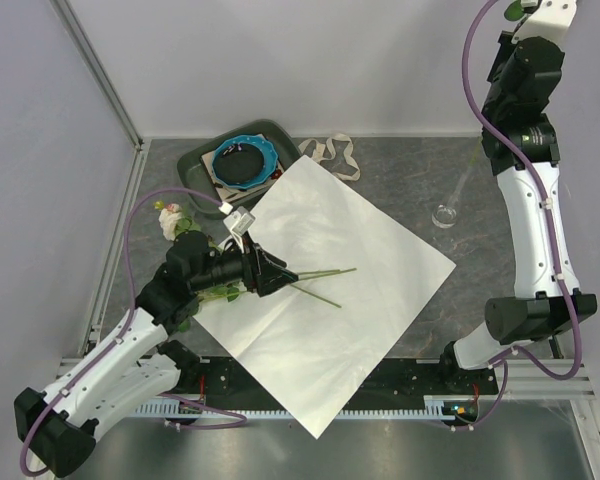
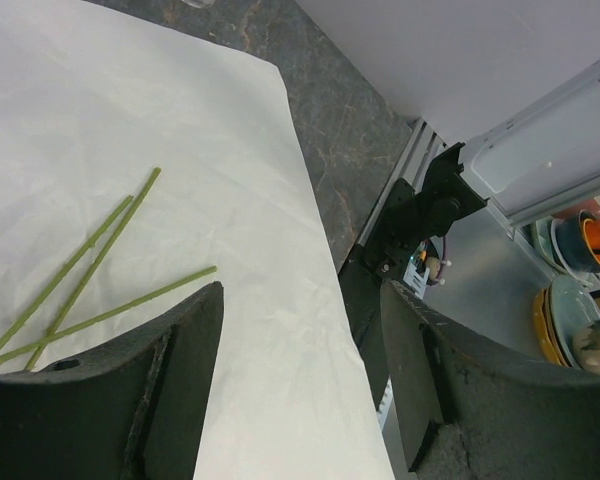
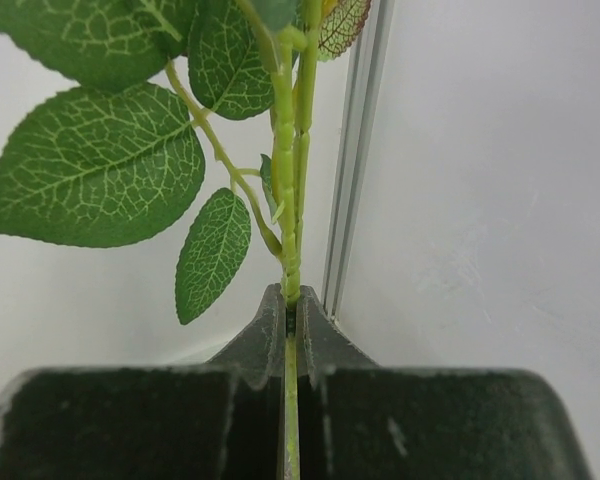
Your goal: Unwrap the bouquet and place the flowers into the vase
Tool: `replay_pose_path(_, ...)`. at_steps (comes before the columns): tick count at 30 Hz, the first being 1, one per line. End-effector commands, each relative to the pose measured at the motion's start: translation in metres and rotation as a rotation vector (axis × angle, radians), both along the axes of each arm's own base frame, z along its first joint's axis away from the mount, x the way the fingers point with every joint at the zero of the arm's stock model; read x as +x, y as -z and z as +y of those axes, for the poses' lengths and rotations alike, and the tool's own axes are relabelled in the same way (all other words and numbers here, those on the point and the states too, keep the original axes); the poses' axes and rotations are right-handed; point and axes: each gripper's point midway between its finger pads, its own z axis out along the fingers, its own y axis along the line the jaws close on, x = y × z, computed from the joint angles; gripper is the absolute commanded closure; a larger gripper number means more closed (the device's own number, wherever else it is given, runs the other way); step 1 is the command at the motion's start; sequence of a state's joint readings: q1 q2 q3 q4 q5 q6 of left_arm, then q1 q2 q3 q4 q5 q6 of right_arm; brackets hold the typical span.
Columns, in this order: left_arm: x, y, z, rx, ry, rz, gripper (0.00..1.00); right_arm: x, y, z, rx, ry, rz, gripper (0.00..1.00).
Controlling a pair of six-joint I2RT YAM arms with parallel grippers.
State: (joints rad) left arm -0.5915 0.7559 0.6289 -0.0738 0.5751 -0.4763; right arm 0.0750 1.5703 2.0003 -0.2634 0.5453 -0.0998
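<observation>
Cream-white paper sheet (image 1: 330, 300) lies unfolded and flat at the centre of the table (image 1: 420, 170) in the top external view. The left gripper (image 1: 270, 272) is held well above the sheet's 9 o'clock edge. Three bare green stems (image 1: 325, 275) run out from it toward 3 o'clock, and the pale roses (image 1: 172, 218) lie behind it at 10 o'clock, off the paper. The clear glass vase (image 1: 445, 213) is at the sheet's 2 o'clock, apart from both arms. A cream ribbon (image 1: 332, 155) lies at 12 o'clock and a grey tray (image 1: 195, 165) with a blue dish (image 1: 242, 160) at 11 o'clock. The right arm is raised to the upper corner; its hand is not legible here.

Left wrist view: the left gripper (image 2: 302, 295) is spread wide with nothing between its fingers (image 2: 130, 390). The stems (image 2: 90, 270) lie on the paper at 9 o'clock of the gap, passing under the left-hand finger.

Right wrist view alone shows the right gripper (image 3: 290, 305) pressed together on a single green stem (image 3: 290, 240), which rises toward 12 o'clock with veined leaves (image 3: 90, 170) at 10 o'clock.
</observation>
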Motion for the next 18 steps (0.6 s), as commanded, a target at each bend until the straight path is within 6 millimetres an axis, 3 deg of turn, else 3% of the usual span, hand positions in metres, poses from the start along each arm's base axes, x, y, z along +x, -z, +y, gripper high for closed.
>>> replay_pose_path(1, 0.007, -0.013, -0.001, 0.000, -0.005, -0.079, 0.30, -0.005, -0.013, 0.002, 0.023, -0.028, -0.065, 1.00)
replay_pose_path(10, 0.009, -0.012, -0.004, 0.000, 0.005, -0.071, 0.30, -0.003, -0.009, 0.002, 0.016, -0.032, -0.056, 1.00)
replay_pose_path(15, 0.010, -0.011, -0.005, 0.003, 0.004, -0.069, 0.30, -0.006, -0.027, 0.004, 0.001, -0.041, -0.082, 1.00)
replay_pose_path(18, 0.011, -0.010, -0.005, 0.004, 0.004, -0.070, 0.30, -0.018, -0.045, 0.004, 0.006, -0.046, -0.119, 1.00)
